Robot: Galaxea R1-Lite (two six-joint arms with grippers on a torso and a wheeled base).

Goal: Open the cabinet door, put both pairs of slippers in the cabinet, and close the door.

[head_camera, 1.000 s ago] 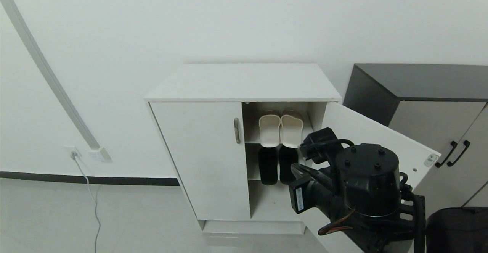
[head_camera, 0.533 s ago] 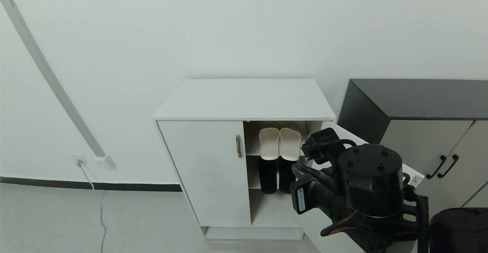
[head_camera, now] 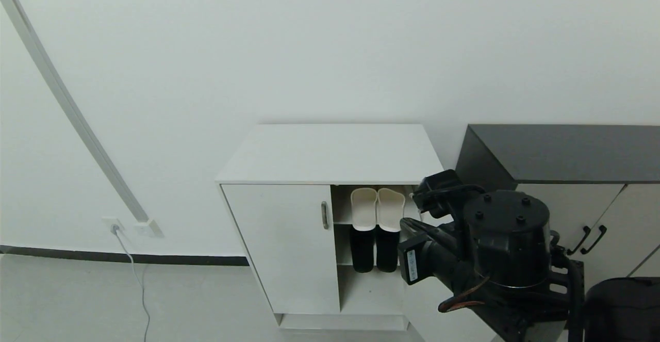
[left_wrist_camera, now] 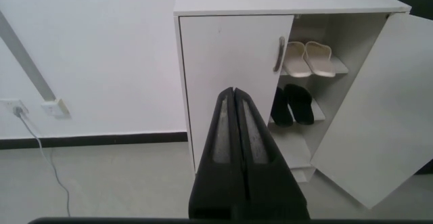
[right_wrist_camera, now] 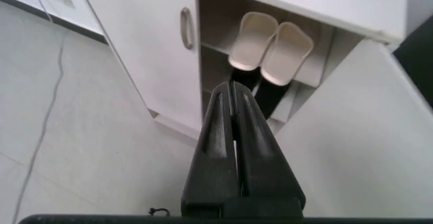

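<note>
2 pairs of slippers are inside the cabinet (head_camera: 330,151), both in its right half. White slippers (head_camera: 376,208) lie side by side on the upper shelf, heels over the shelf's front edge. Black slippers (head_camera: 375,249) lie side by side on the shelf just below, directly under the white pair. Bottom compartment floor below them is bare.

Right door (left_wrist_camera: 379,116) is swung wide open, hinged at the cabinet's right edge; in the head view the right arm covers most of it. Left door (head_camera: 283,244) is closed, with a metal handle (head_camera: 325,215) at its inner edge.

Right hand (right_wrist_camera: 232,88) is in front of the open compartment, aimed at the slippers but apart from them, fingers pressed together and holding nothing. Left hand (left_wrist_camera: 234,99) faces the closed left door, well apart from it, fingers pressed together, also holding nothing.

1 dark-topped cabinet (head_camera: 562,151) stands just beside the white one on the right, 2 black handles on its doors. Wall socket (head_camera: 114,225) is low on the wall to the left, with a cable (head_camera: 136,275) hanging to the floor.
</note>
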